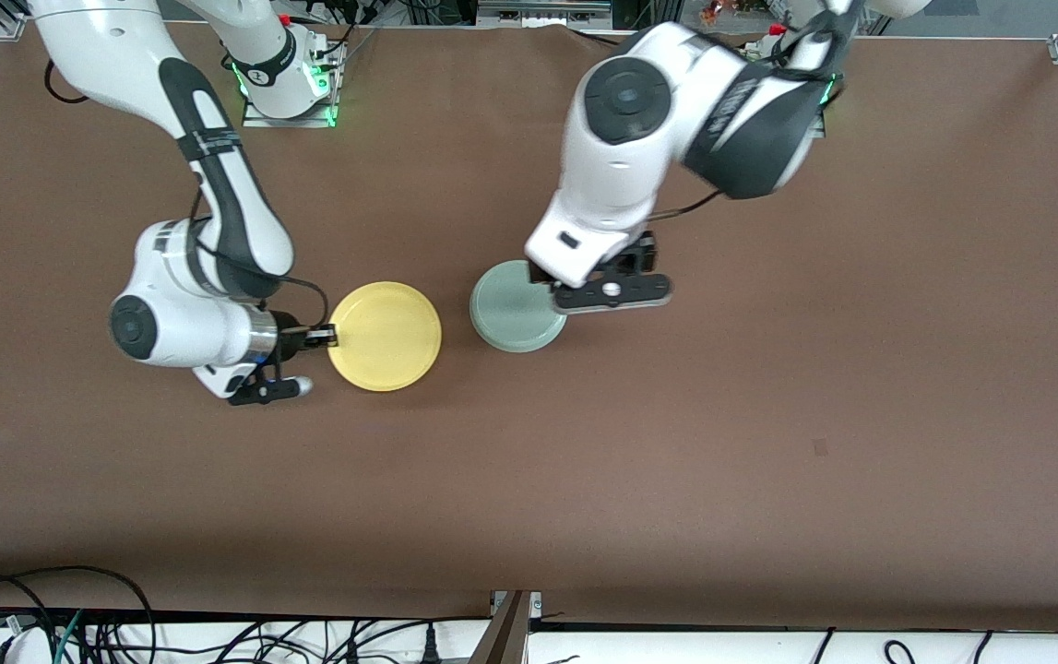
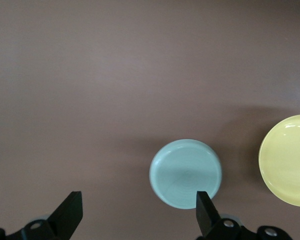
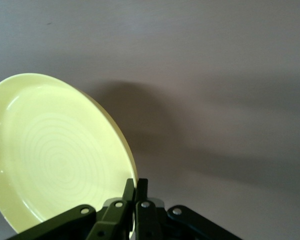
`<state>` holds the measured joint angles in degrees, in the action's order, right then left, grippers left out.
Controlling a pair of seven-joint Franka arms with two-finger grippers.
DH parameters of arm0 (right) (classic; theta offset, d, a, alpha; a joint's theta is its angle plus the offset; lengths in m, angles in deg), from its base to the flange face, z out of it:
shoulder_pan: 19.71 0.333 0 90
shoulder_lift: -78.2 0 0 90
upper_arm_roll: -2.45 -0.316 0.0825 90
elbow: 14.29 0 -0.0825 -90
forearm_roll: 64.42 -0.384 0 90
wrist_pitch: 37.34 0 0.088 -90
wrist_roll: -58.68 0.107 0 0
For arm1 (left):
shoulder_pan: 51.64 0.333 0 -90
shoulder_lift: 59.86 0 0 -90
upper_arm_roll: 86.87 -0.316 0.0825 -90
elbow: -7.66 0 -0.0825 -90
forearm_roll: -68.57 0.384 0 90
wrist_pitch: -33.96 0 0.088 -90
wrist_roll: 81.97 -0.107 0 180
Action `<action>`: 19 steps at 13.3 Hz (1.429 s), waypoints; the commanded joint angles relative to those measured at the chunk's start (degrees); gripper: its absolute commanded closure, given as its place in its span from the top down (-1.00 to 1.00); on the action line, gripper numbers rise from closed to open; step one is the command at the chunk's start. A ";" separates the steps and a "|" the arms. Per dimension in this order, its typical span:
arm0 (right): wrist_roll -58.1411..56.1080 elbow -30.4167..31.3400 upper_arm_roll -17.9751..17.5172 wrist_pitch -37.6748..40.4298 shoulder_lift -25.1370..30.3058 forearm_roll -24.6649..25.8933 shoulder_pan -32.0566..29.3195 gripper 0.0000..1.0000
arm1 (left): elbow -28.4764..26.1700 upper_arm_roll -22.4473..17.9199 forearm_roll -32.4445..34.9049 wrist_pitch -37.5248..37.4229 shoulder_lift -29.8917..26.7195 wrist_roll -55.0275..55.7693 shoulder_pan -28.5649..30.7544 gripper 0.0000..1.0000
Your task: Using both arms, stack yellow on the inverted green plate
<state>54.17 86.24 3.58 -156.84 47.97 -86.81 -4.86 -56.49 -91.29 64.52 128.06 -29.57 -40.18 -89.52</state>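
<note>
The right tool [image 1: 318, 337] pinches the rim of the yellow plate [image 1: 386, 337], lifted off the counter [image 1: 768, 415] for stacking. The left tool [image 1: 612, 290] hangs wide open above the upturned green plate [image 1: 512, 309], which lies flat as the base.

Bare table [image 1: 676, 480] separates yellow plate [image 1: 386, 337] from green plate [image 1: 515, 309].

- The right gripper [image 1: 330, 336] pinches the rim of the yellow plate [image 1: 386, 337] at its edge toward the right arm's end of the desk [image 1: 768, 415].
- The left gripper [image 1: 612, 290] hangs above the green plate [image 1: 512, 309], just beside the yellow plate.
</note>
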 commanded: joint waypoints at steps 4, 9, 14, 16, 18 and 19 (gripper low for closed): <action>14.94 15.03 -14.21 -20.57 6.24 -1.17 0.01 -1.00 | -2.56 0.82 -1.58 -11.99 -11.10 -9.97 9.47 1.00; 22.09 21.70 -18.80 -29.62 6.33 -1.08 2.64 -1.00 | -2.56 0.90 -1.57 -19.11 -17.00 -19.09 16.14 1.00; 24.72 23.84 -19.51 -35.01 5.45 -1.17 6.51 -1.00 | -6.76 0.73 -2.28 -25.79 -22.98 -28.67 25.63 1.00; 24.72 23.66 -19.51 -35.10 5.45 -1.17 6.51 -1.00 | -12.55 0.99 -2.02 -24.40 -26.14 -32.72 29.76 1.00; 24.72 23.66 -19.51 -37.54 4.23 -1.17 6.69 -1.00 | -18.43 1.08 -1.23 -20.90 -28.95 -36.06 32.15 1.00; 24.72 23.66 -19.51 -38.69 3.52 -1.17 6.78 -1.00 | -22.82 1.08 -0.96 -17.75 -31.31 -36.77 32.77 1.00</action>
<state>78.52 109.42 -15.75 -192.75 52.19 -87.03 1.59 -69.16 -91.23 64.06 104.94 -54.73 -74.64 -58.26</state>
